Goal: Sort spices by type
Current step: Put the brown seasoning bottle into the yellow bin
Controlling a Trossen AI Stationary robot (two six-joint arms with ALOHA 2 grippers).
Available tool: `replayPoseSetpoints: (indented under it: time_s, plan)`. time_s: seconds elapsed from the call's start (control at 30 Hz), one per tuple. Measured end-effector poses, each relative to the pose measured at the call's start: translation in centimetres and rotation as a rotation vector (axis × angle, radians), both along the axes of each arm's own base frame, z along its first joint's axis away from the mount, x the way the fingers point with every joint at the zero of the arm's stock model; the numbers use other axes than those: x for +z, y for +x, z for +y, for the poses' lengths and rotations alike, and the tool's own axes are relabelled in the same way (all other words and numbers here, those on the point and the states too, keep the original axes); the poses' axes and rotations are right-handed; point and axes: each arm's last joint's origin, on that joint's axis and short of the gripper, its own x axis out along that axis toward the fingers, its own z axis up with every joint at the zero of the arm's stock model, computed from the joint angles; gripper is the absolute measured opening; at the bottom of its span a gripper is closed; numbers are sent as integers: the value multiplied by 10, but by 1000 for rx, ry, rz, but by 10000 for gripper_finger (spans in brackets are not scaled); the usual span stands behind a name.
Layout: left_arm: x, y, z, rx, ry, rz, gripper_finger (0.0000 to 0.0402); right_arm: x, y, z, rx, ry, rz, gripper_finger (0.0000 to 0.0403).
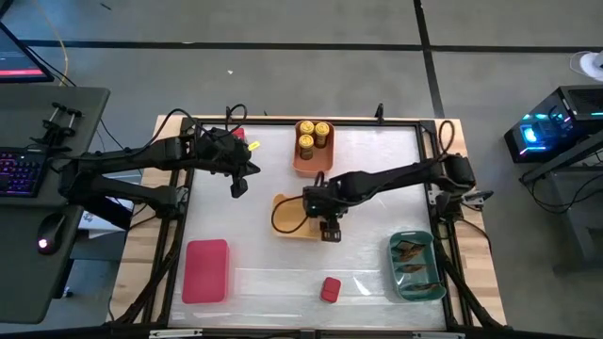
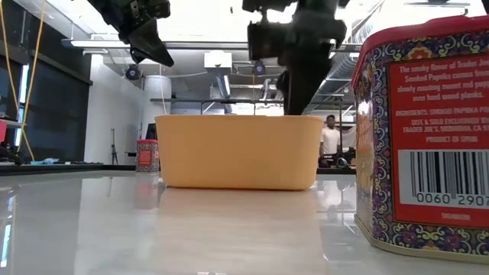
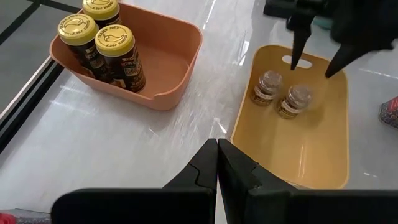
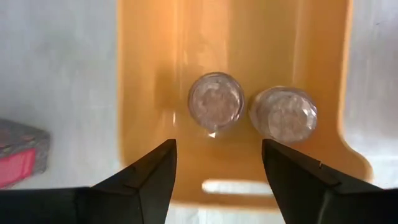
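Observation:
Two short grey-brown round jars (image 4: 216, 99) (image 4: 284, 112) stand upright side by side on the floor of the yellow bin (image 1: 287, 218). My right gripper (image 4: 217, 155) hangs open and empty above them, near the bin's handle end; it also shows in the high view (image 1: 328, 224). My left gripper (image 3: 217, 158) is shut and empty, above the bare table left of the yellow bin (image 1: 239, 185). Three yellow-lidded jars (image 1: 313, 137) stand in the orange bin (image 1: 311, 160). A red tin (image 1: 330, 289) stands on the table near the front edge. Brownish packets (image 1: 412, 254) lie in the teal bin (image 1: 415, 282).
A red bin (image 1: 207, 270) sits at the front left. Another red tin (image 2: 147, 155) stands at the far left by the left arm. The near red tin fills the right of the low view (image 2: 424, 137). A person (image 2: 330, 139) stands in the room beyond the table.

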Motion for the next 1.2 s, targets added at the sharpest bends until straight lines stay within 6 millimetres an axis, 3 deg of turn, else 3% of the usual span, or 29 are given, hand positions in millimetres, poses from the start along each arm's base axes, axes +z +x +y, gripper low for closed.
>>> replayPoseSetpoints:
  time_s: [0.17,0.27,0.37,0.47,0.53,0.87,1.2]
  plan:
    - [0,0,0,-1,1,0,0,23,-5,-1,4,10,-90,230]
    - [0,0,0,-1,1,-1,0,25,0,0,33,16,-152,205]
    - [0,0,0,0,0,-1,0,18,9,1,95,7,-193,140]
    - [0,0,0,3,-3,-1,0,10,18,3,123,-2,-232,44]
    - [0,0,0,11,-12,-3,0,8,24,3,129,-1,-264,14]
    - [0,0,0,17,-18,-5,0,-19,34,5,136,24,-219,4]
    - [0,0,0,17,-18,-7,0,-23,28,0,118,-11,-141,1]
